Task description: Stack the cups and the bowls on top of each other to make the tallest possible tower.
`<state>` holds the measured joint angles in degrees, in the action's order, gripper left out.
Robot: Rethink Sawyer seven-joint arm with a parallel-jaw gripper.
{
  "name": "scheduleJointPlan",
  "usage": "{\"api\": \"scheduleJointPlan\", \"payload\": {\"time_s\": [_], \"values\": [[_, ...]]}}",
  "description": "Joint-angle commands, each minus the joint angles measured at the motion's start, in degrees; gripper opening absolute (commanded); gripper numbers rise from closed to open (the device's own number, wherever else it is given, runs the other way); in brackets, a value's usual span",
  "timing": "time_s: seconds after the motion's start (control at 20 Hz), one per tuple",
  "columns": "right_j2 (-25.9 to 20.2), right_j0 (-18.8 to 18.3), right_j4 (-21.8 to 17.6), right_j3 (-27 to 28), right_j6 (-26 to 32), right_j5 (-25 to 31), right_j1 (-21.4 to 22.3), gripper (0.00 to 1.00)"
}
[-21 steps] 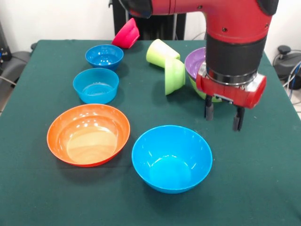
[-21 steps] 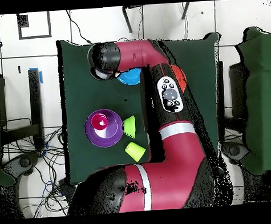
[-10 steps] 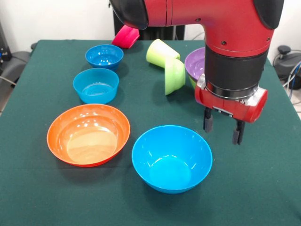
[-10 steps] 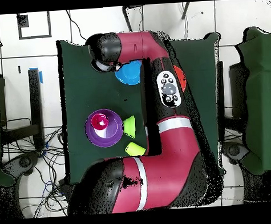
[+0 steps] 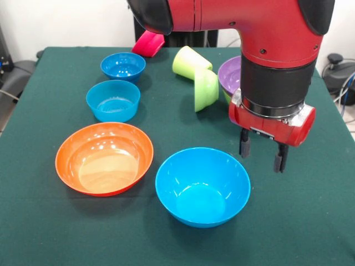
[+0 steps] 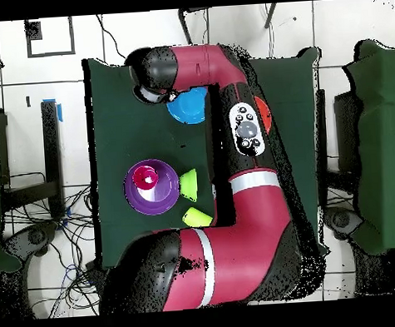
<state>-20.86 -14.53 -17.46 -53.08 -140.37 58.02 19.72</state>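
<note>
Gripper point(image 5: 260, 154) open and empty above bare cloth beside large light blue bowl point(image 5: 202, 185) near table's point(image 5: 44, 233) front edge; tower point(image 6: 151, 186), apparently purple bowl holding red cup, toward the far right corner.

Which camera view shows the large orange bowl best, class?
The front view: the large orange bowl sits fully exposed, its rim and inside plain to see, left of the large light blue bowl. In the overhead view the arm covers almost all of it; only an orange sliver shows.

The arm reaches down, its tool point(image 5: 260, 157) vertical, fingers spread apart, gripping nothing.
</note>
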Motion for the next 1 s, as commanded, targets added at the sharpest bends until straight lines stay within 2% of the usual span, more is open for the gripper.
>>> {"api": "scheduleJointPlan", "payload": {"time_s": [0.05,0.3,0.45,0.85,1.0], "values": [[0.11,-1.75,-2.63,-4.81,13.92,4.93,2.6,1.0],[0.07,-3.58,-2.15,-11.69,14.31,2.29,5.82,1.0],[-0.16,-4.34,-2.95,-14.04,14.58,0.22,6.76,1.0],[-1.09,-4.48,-6.36,-12.63,15.03,-4.98,4.89,1.0],[-2.35,-4.76,-7.31,-12.28,17.59,-6.35,4.36,1.0]]}}
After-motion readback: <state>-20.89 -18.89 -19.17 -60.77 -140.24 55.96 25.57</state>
